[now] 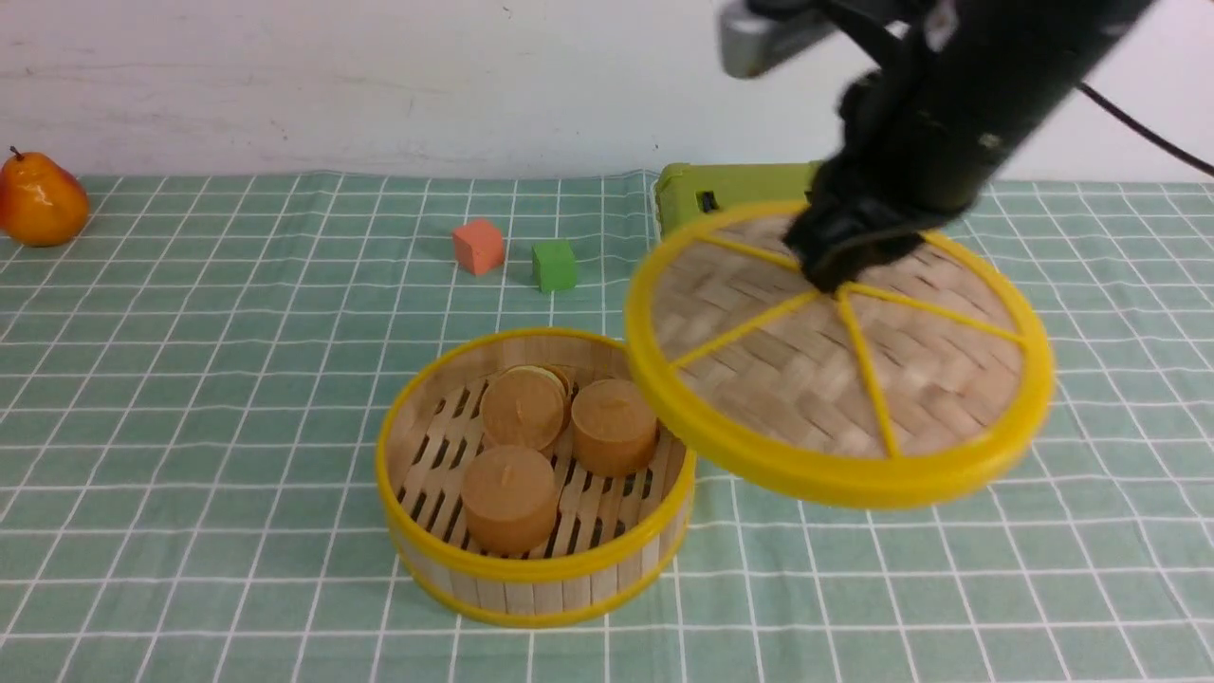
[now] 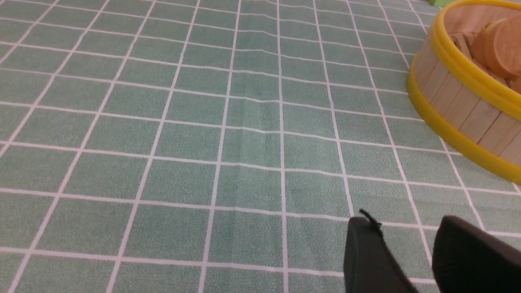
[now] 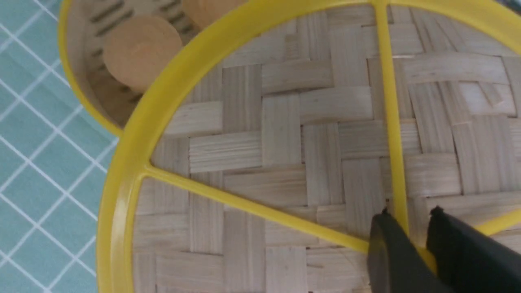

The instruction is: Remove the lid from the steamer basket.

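- On the green checked tablecloth, near the middle of the front view, the steamer basket stands open, with three brown round cakes on its slatted floor.
- The lid hangs tilted in the air at about 2 o'clock from the basket. Its lower edge covers the basket's right rim in this view, and I cannot tell whether they touch.
- The right gripper holds the lid at its centre. The front view blurs this grip, but the right wrist view shows the black fingers closed narrowly around the yellow hub where the spokes meet.
- The left gripper shows only in the left wrist view. It is low over the cloth, its jaws are a little apart with nothing between them, and the basket wall is near.
- Only the front view shows the pear at 10 o'clock from the basket, the orange cube and the green cube at 12 o'clock, and the green box behind the lid.
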